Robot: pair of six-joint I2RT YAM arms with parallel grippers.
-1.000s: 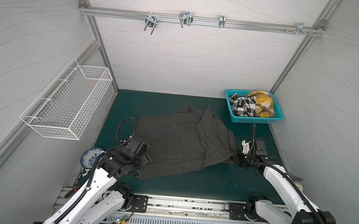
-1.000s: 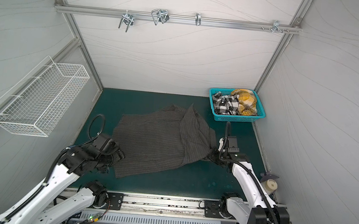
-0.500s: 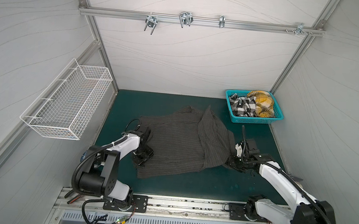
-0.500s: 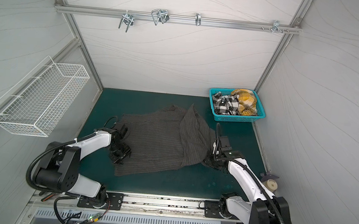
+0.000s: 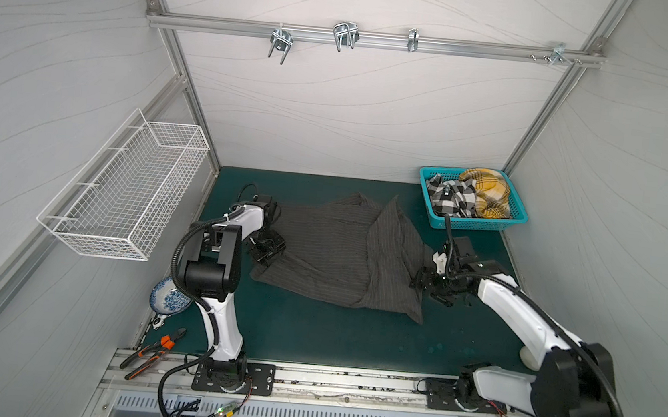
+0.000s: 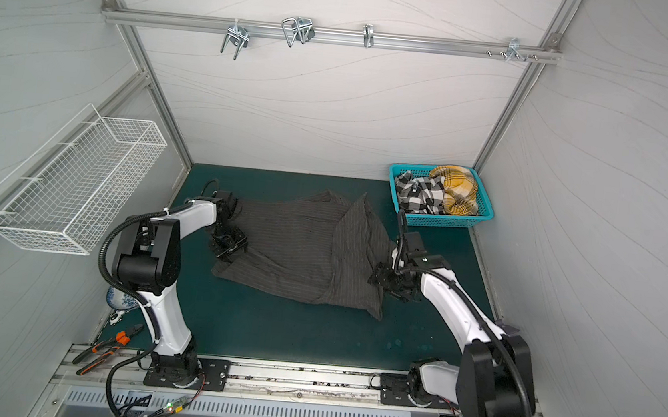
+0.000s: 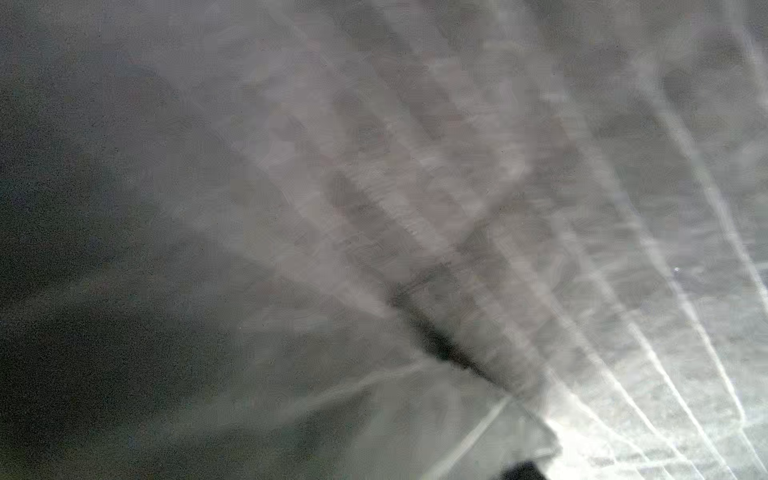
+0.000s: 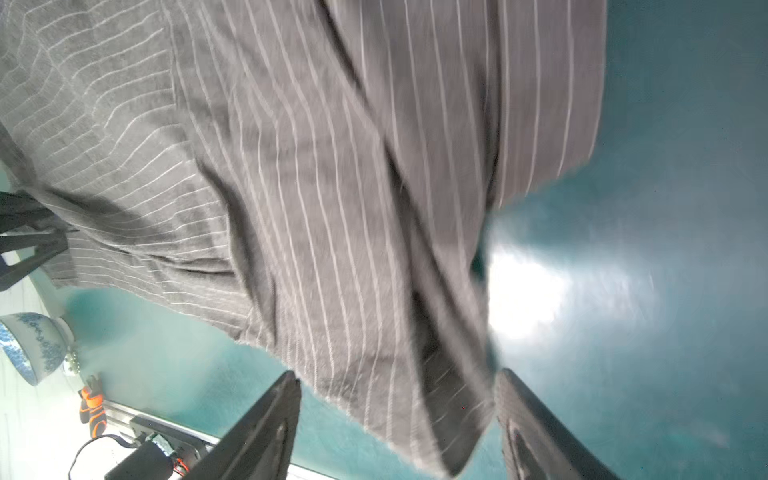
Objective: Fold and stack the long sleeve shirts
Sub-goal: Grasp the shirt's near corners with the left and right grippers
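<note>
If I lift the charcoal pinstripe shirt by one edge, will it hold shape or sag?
Probably floppy: the charcoal shirt lies creased, one panel folded over itself. It looks thin, so likely light; lifting one edge would probably leave the rest sagging and dragging on the green mat.

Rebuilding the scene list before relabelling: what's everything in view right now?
pinstriped shirt: 1, dark charcoal, rumpled on the mat
black-and-white plaid shirt: 1, in the plastic basket
yellow plaid shirt: 1, same basket
plastic basket: 1, teal, back right corner
mat: 1, dark green, work surface
wire basket: 1, white, left wall
bowl: 1, blue-and-white, front left
pliers: 1, orange-and-black, front left
hooks: 4, silver, back rail
left hand: black, shirt's left edge, opening unclear
right hand: black, shirt's right edge, open, cloth between fingers
</note>
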